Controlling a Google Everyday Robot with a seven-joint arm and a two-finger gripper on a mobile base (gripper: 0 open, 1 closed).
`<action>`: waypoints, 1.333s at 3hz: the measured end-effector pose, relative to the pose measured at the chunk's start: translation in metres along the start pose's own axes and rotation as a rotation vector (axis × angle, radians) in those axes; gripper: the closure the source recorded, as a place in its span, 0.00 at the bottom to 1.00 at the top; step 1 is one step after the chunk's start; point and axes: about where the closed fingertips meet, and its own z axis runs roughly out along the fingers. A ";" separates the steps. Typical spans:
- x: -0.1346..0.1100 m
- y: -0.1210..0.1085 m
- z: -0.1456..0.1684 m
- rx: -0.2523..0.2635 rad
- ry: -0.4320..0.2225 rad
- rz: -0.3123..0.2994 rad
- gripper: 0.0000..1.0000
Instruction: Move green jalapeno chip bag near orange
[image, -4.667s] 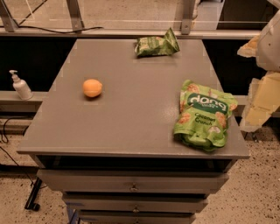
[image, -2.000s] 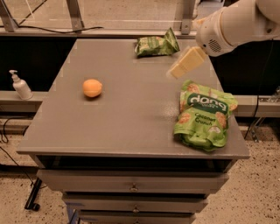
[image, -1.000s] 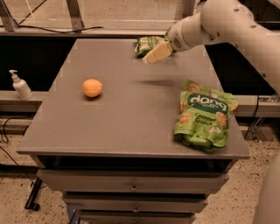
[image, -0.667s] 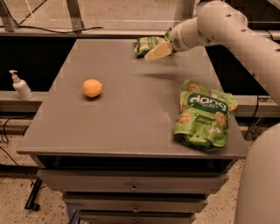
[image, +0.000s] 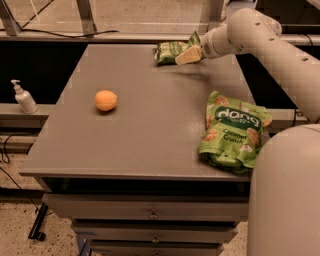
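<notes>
The green jalapeno chip bag (image: 170, 50) lies at the far edge of the grey table (image: 150, 125), right of centre, small, olive green and crinkled. My gripper (image: 188, 55) is at the bag's right end, with a pale finger over the bag's near right corner. The white arm reaches in from the right. The orange (image: 106, 100) sits on the left half of the table, well apart from the bag and the gripper.
A larger bright-green "dang Coconut Crunch" pouch (image: 232, 131) lies near the table's front right corner. A white pump bottle (image: 23, 97) stands on a ledge left of the table. Drawers sit under the tabletop. A railing runs behind the table.
The arm has swung in from the right, across above the coconut pouch, to the far edge. The gripper now sits at the chip bag's right end. The bags and the orange have not moved.
</notes>
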 end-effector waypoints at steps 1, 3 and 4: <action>0.009 -0.007 0.012 0.003 0.010 0.032 0.36; 0.007 -0.002 0.009 -0.004 0.008 0.024 0.83; -0.008 0.017 -0.008 -0.040 -0.018 -0.022 1.00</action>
